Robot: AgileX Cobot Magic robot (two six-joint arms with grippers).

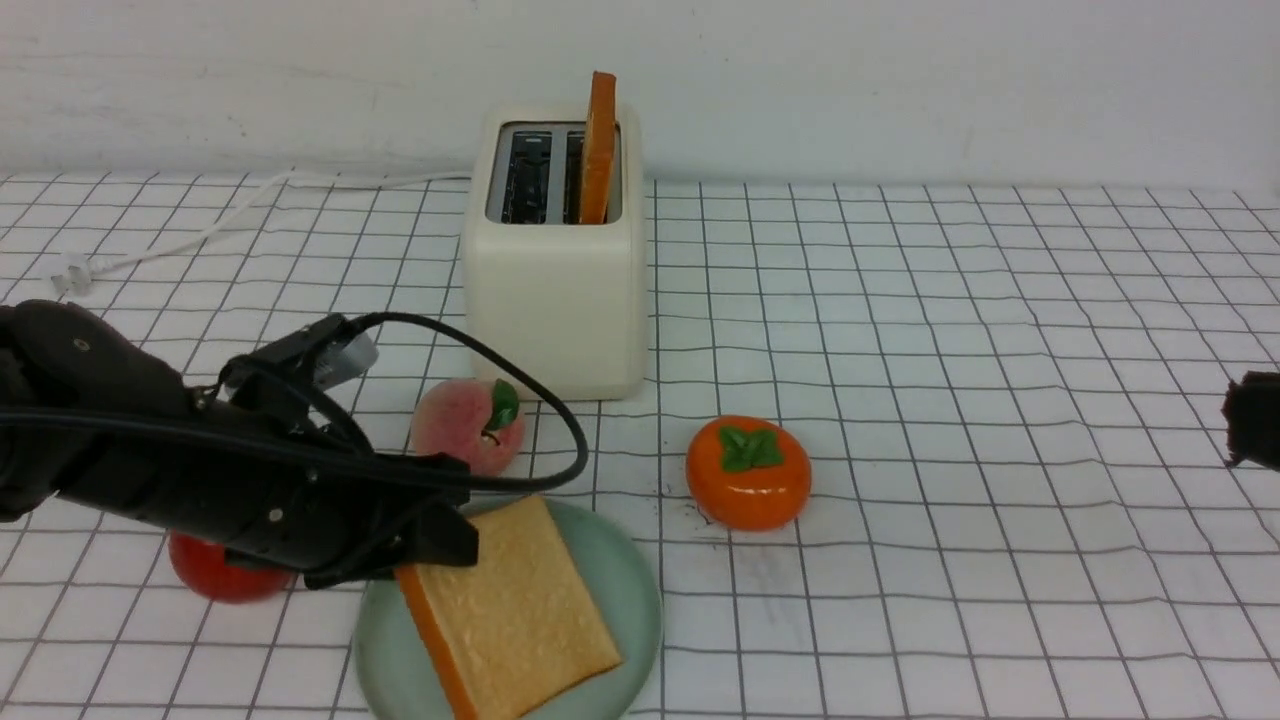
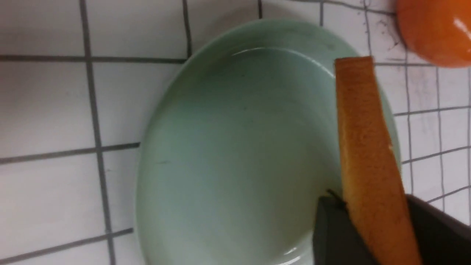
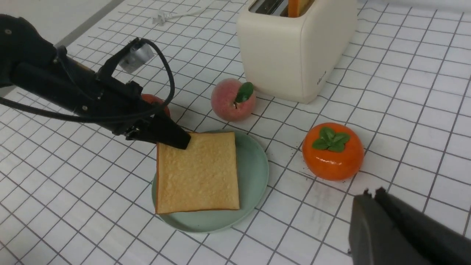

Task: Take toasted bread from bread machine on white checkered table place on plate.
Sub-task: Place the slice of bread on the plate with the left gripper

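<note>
My left gripper (image 1: 440, 545) is opening around one corner of a toast slice (image 1: 510, 610), which lies tilted over the mint-green plate (image 1: 625, 575). In the left wrist view the slice (image 2: 364, 154) shows edge-on between the jaws, above the plate (image 2: 228, 154). The right wrist view shows the slice (image 3: 197, 173) flat over the plate (image 3: 254, 169). The second slice (image 1: 598, 145) stands upright in the right slot of the cream toaster (image 1: 555, 270). My right gripper (image 3: 371, 193) is shut and empty above the checkered table (image 1: 1000, 400), at the front view's right edge (image 1: 1250, 420).
A pink peach (image 1: 468, 425) lies between the toaster and the plate. An orange persimmon (image 1: 748, 472) sits right of the plate. A red fruit (image 1: 215, 580) is partly hidden under my left arm. The toaster's white cord (image 1: 200, 235) runs left.
</note>
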